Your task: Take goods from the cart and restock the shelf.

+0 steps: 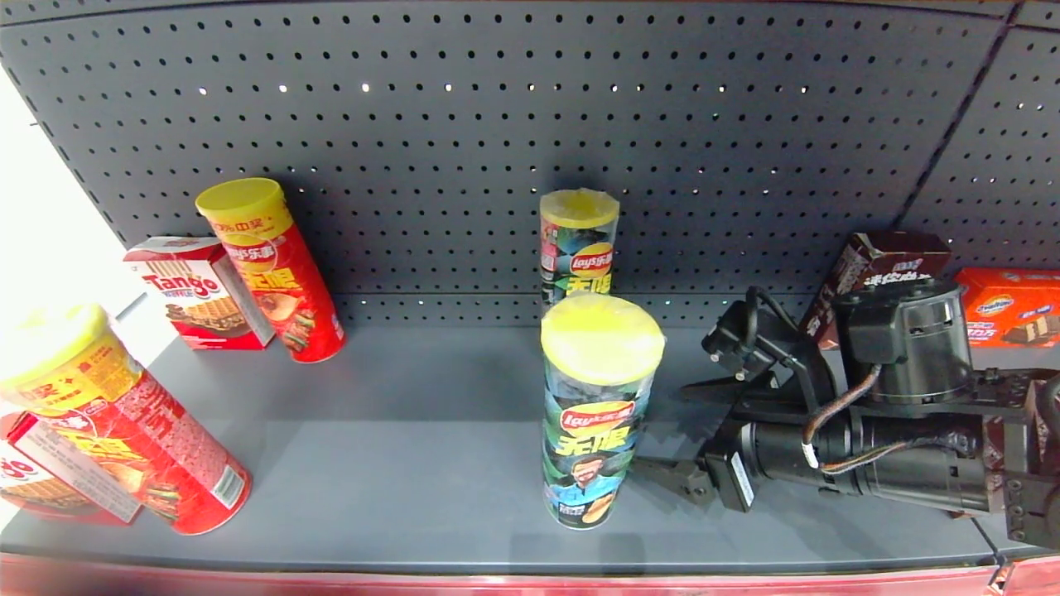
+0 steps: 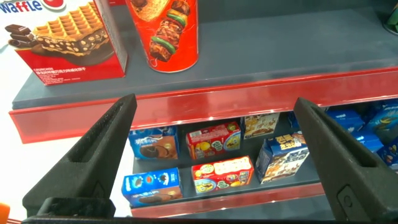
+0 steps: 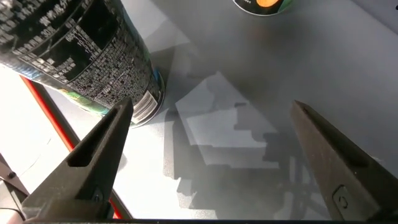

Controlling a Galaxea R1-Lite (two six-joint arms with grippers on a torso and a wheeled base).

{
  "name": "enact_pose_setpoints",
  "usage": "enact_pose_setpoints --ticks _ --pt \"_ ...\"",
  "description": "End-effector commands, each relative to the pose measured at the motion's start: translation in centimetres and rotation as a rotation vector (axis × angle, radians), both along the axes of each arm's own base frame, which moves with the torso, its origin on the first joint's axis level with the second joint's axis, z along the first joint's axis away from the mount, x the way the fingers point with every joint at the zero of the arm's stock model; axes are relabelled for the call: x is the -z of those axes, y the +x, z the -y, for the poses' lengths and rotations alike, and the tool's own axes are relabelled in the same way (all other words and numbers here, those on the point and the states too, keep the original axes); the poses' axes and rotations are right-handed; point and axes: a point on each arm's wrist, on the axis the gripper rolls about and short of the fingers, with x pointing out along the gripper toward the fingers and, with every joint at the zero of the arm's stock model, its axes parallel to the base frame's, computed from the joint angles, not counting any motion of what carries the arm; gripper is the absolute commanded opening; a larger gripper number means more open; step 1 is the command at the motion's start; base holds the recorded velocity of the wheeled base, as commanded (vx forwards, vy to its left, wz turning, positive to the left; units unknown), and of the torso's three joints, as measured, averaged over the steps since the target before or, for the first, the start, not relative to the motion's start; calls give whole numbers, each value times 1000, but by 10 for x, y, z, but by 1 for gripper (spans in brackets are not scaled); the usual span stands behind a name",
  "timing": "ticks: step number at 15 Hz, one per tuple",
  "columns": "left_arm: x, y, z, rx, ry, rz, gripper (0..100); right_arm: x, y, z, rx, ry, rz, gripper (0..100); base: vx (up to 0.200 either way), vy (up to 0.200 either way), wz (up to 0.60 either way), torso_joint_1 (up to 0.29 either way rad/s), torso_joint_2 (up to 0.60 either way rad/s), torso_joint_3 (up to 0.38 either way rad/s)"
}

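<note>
Green can (image 1: 598,414) standing on shelf (image 1: 414,447); right claw (image 1: 660,427) beside it, spread wide, empty; left claw (image 2: 211,155) likewise. Further stock probably pending.

Front can (image 1: 600,414) covers rear can (image 1: 578,240) below; blurred left box (image 1: 33,488), perhaps wafers, cropped.

Place: a shop.
Backing: grey pegboard (image 1: 497,108) across the top.
Stock: chip cans (image 1: 598,406) centre, snack boxes (image 1: 199,290) left, on a shelf (image 1: 414,430).
</note>
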Motion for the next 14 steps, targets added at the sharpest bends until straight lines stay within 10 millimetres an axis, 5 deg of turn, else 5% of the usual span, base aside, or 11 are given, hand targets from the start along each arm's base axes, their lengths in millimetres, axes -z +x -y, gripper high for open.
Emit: enact_pose_setpoints --ticks 1,4,5,8,11,14 --pt "0 0 0 1 0 -1 100 -3 -1 4 11 9 14 100 0 0 0 0 0 0" --pt "0 0 0 1 0 -1 100 -29 3 29 98 81 117 100 0 0 0 0 0 0" --pt "0 0 0 2 0 -1 100 -57 2 57 208 137 223 100 0 0 0 0 0 0" --pt "0 0 0 4 0 -1 100 -91 -18 108 386 197 376 100 0 0 0 0 0 0" --pt "0 0 0 4 2 -1 100 -102 -83 153 563 212 515 100 0 0 0 0 0 0" --pt "0 0 0 4 3 -1 100 -71 -142 166 656 190 526 100 0 0 0 0 0 0"
